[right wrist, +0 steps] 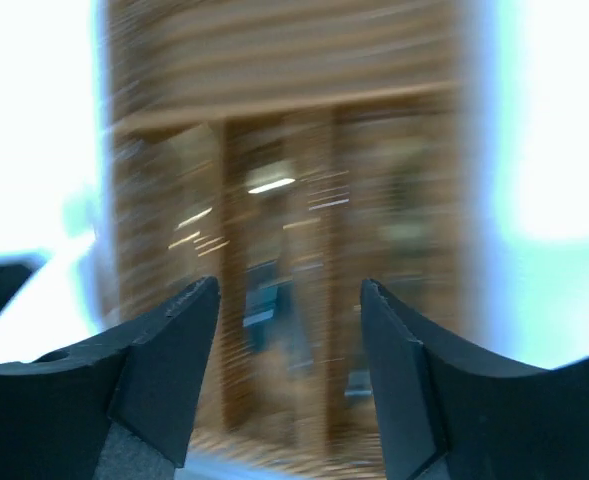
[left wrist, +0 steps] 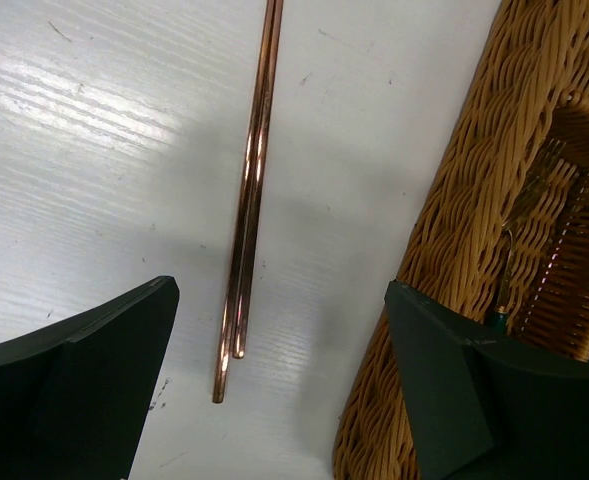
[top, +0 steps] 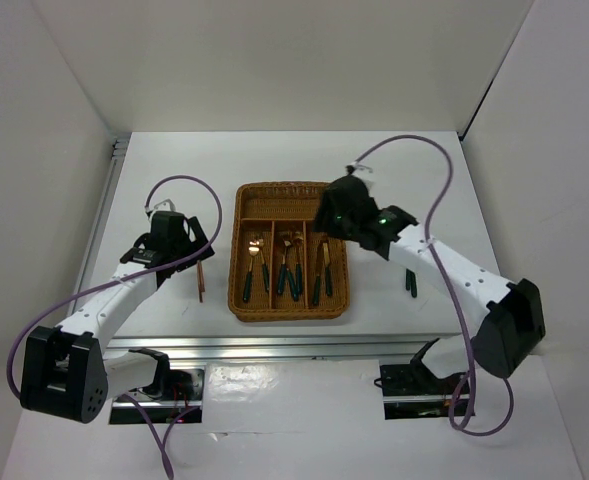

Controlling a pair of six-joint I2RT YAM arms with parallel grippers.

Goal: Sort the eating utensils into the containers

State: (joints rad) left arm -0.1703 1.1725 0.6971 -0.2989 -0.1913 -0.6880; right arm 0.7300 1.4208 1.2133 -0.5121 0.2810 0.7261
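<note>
The right pincer (right wrist: 289,285) hung part open and empty above the blur-smeared wicker tray (top: 289,312), while the left pincer (left wrist: 282,290) gaped wide and empty astride the chopsticks (left wrist: 249,200) on the surface (left wrist: 94,120), cut off at twelve o'clock.

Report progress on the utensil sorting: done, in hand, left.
Done: green-handled cutlery lies in the long slots of the wicker tray. In hand: nothing; right gripper hovers open over the tray, left gripper open over the chopsticks. Left: those chopsticks, plus two dark-handled pieces on the table right of the tray.
</note>
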